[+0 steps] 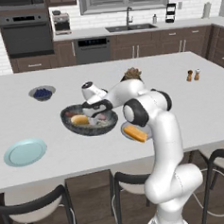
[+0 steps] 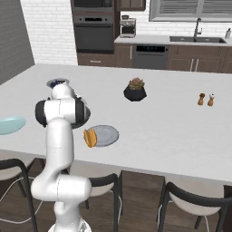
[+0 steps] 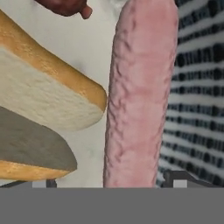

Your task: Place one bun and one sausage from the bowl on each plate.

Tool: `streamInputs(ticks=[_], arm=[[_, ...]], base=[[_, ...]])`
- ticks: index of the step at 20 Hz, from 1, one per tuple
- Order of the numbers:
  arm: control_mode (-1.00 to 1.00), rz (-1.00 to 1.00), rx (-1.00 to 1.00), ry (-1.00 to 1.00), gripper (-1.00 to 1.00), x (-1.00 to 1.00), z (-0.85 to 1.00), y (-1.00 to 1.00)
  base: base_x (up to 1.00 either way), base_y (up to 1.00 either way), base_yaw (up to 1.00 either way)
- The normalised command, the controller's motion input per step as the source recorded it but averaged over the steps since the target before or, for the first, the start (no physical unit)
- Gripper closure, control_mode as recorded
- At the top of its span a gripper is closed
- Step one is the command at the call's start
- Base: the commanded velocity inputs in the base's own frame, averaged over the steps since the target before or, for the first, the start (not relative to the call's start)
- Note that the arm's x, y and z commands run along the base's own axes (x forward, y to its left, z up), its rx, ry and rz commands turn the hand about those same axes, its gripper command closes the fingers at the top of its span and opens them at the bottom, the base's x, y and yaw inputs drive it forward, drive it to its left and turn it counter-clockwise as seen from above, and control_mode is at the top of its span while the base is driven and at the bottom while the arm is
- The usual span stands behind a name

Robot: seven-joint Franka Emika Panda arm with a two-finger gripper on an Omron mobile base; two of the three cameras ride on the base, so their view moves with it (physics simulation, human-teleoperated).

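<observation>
Dark grey speckled bowl (image 1: 72, 124) sits on the counter, holding a yellow-tan bun (image 1: 80, 119) at its 9 o'clock side and a pale pink sausage (image 3: 140, 92) beside it. Orange bun (image 1: 135, 133) lies on the grey plate (image 2: 108, 134). Blue-green plate (image 1: 25, 152) stands at 8 o'clock of the bowl.

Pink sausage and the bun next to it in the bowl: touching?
Touching. The hand view shows the bun's rounded end up against the pink sausage's side.
</observation>
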Motion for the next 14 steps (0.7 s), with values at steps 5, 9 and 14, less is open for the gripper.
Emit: streamInputs(ticks=[5, 9, 14], arm=[[-1.0, 0.0, -0.01, -0.02, -1.0, 0.01, -0.13, 0.0], [-1.0, 0.0, 0.0, -0.04, -1.0, 0.1, -0.34, -0.03], [-1.0, 0.0, 0.0, -0.01, -1.0, 0.18, -0.29, -0.29]], base=[[0.0, 0.0, 0.0], [0.0, 0.0, 0.0], [0.0, 0.0, 0.0]])
